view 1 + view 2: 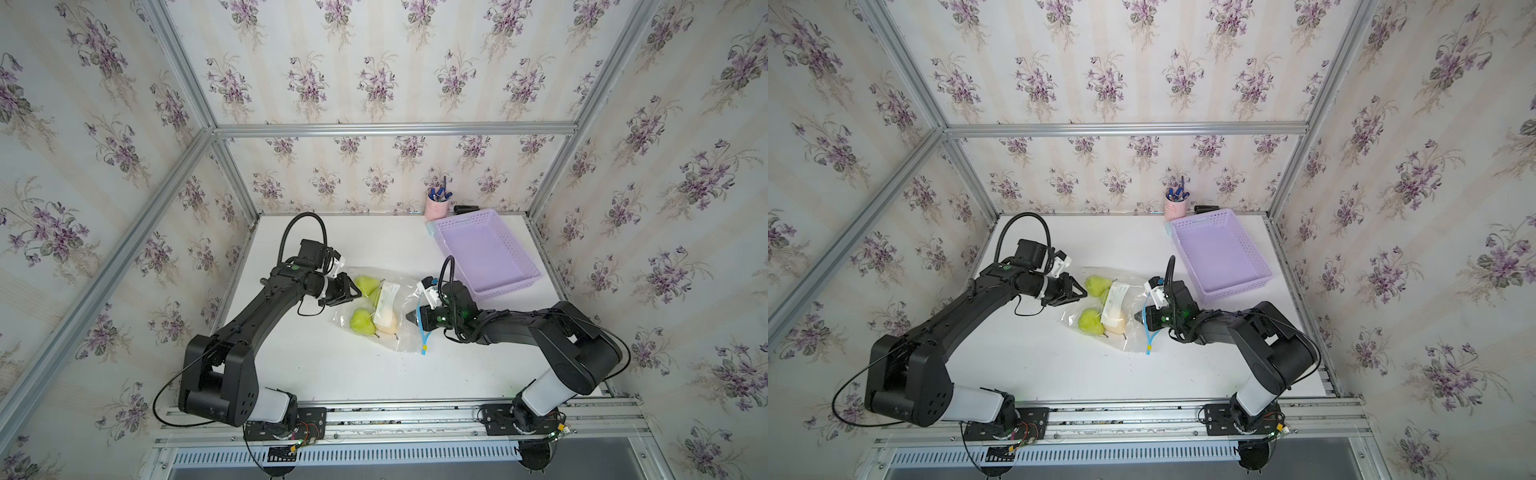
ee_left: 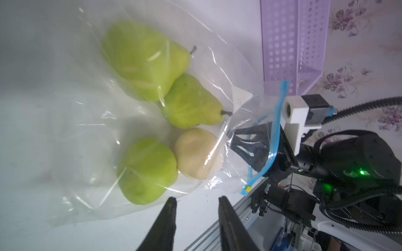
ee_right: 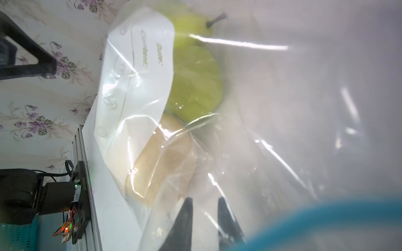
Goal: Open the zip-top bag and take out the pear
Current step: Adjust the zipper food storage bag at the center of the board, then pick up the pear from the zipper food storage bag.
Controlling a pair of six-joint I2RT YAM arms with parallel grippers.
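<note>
The zip-top bag (image 1: 399, 336) lies mid-table in both top views, clear film (image 1: 1129, 338) with a whitish label (image 3: 134, 76). Inside are several pears: green ones (image 1: 360, 322) (image 2: 145, 58) and a pale one (image 2: 198, 152) (image 3: 161, 160). The light-blue zip strip (image 1: 423, 332) (image 2: 275, 121) gapes at the bag's right end. My right gripper (image 1: 409, 316) (image 3: 205, 198) reaches into that mouth, jaws narrowly apart, the pale pear just ahead of its tips. At the bag's closed left end sits my left gripper (image 1: 356, 293) (image 2: 196, 198), open, well above the table.
A lilac perforated basket (image 1: 513, 286) (image 1: 1241, 291) stands at the back right, close behind the right arm. A pink cup of pens (image 1: 436, 210) stands by the back wall. White tabletop (image 1: 332, 365) runs from the bag to the front rail.
</note>
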